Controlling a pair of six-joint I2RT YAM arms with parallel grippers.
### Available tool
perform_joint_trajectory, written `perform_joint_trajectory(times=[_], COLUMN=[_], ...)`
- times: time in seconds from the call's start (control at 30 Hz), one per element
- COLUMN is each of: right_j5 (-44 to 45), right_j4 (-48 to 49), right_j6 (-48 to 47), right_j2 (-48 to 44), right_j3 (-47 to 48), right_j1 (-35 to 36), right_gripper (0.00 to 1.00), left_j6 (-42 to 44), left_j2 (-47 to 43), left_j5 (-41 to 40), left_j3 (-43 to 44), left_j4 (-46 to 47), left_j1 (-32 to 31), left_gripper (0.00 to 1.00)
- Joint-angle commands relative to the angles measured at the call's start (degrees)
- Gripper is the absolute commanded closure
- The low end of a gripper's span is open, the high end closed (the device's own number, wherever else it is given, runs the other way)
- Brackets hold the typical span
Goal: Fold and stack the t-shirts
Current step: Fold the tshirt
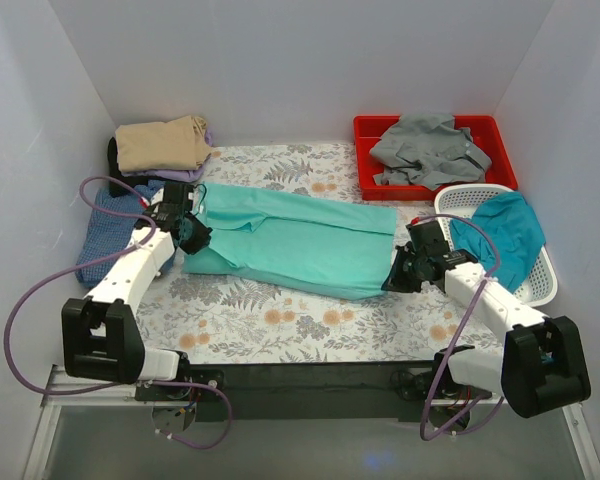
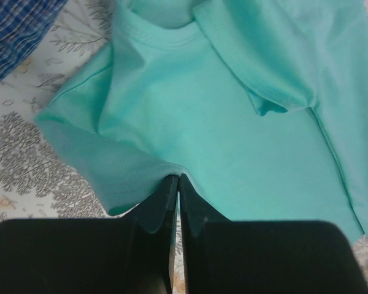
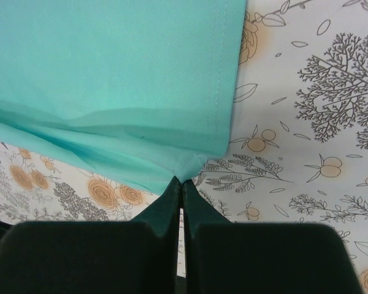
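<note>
Mint-green soft cotton t-shirt [image 1: 300, 238] mid-fold on the floral-print table [image 1: 280, 320]
Shoulder end is pinched by the left gripper [image 2: 176, 180], hem corner by the right gripper [image 3: 183, 182]; next, an even joint lift across is judged needed.

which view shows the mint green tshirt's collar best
Left wrist: the ribbed collar of the mint green cotton t-shirt sits close up. Top external shows it small beside the left end effector; right wrist shows only a hem corner.

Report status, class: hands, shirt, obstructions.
Left hand shut on mint green t-shirt, collar end. Right hand shut on hem corner. Blue checked shirt lies close left.
</note>
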Motion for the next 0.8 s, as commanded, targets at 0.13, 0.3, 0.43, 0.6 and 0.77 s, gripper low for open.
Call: perform_joint_trajectory(times=[0.13,0.3,0.43,0.6,0.77], right_j5=[0.8,0.3,0.2,0.8,1.8], right_j4=[3.0,4.3,4.9,5.1,5.1], right_j6=[-2.6,-3.2,-3.6,-3.8,-3.9], right_j2=[3.6,6.1,7.6,8.5,8.8], right_j3=[4.4,5.3,5.6,5.5,5.5], right_j1=[-1.2,-1.5,-1.9,-2.3,-2.4], right_gripper=[0.99,0.99,0.99,0.99,0.99], left_j6=[6.5,8.9,10.2,12.2,14.6], left_j2=[5.4,8.8,11.1,13.1,17.2], left_j5=[7.8,9.4,11.6,12.6,14.8], left_j3=[5.3,6.8,8.7,10.0,13.0], left_j4=[6.6,9.4,10.1,12.5,13.7], left_j1=[0.3,0.3,0.3,0.3,0.3], left_gripper=[1.0,1.0,1.0,1.0,1.0])
